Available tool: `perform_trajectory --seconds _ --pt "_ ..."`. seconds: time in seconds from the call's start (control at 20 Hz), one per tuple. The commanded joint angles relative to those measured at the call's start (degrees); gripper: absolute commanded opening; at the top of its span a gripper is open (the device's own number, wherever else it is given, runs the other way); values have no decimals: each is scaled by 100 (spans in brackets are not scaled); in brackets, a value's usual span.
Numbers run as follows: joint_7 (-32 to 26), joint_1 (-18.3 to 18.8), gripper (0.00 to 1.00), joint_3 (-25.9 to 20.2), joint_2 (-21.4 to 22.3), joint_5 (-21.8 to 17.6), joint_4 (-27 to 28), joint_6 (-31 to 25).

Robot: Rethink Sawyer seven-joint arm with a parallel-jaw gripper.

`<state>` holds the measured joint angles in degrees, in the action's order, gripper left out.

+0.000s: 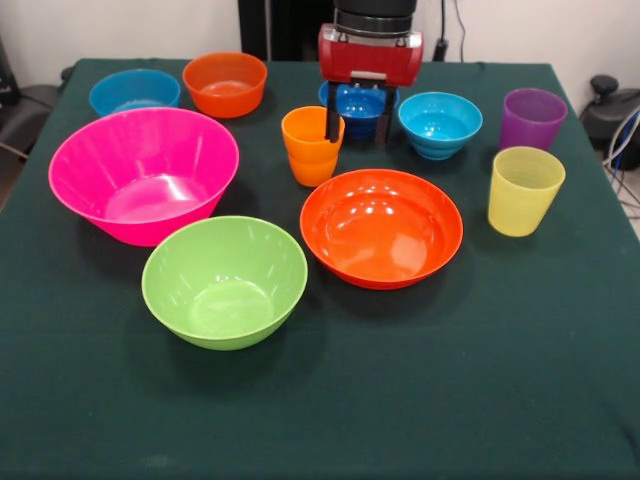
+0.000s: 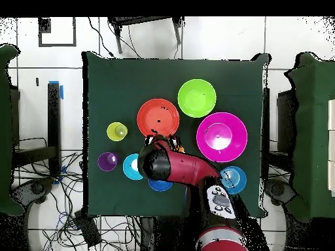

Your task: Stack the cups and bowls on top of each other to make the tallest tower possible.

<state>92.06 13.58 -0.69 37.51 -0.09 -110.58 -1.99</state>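
Note:
My gripper (image 1: 358, 128) hangs open over the far middle of the table. Its left finger (image 1: 332, 124) is at the right rim of the orange cup (image 1: 312, 147); the right finger stands beside the dark blue bowl (image 1: 360, 104). It holds nothing. The yellow cup (image 1: 525, 190) and purple cup (image 1: 532, 118) stand at the right. The pink bowl (image 1: 143, 175), lime green bowl (image 1: 224, 281) and shallow orange bowl (image 1: 381, 227) sit apart in front. The cyan bowl (image 1: 440, 124), blue bowl (image 1: 134, 92) and small orange bowl (image 1: 225, 83) sit at the back. Nothing is stacked.
In the overhead view the arm (image 2: 186, 171) covers the orange cup and the small orange bowl. The green table cloth (image 1: 450, 380) reaches to the near edge. Cables and chair parts lie beyond the table's sides.

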Motion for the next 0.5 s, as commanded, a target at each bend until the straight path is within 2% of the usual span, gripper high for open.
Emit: perform_trajectory --seconds 0.05,0.5 --pt "546 -28 100 -469 -353 -357 65 -96" --pt "490 75 100 -529 -365 -375 89 -167"
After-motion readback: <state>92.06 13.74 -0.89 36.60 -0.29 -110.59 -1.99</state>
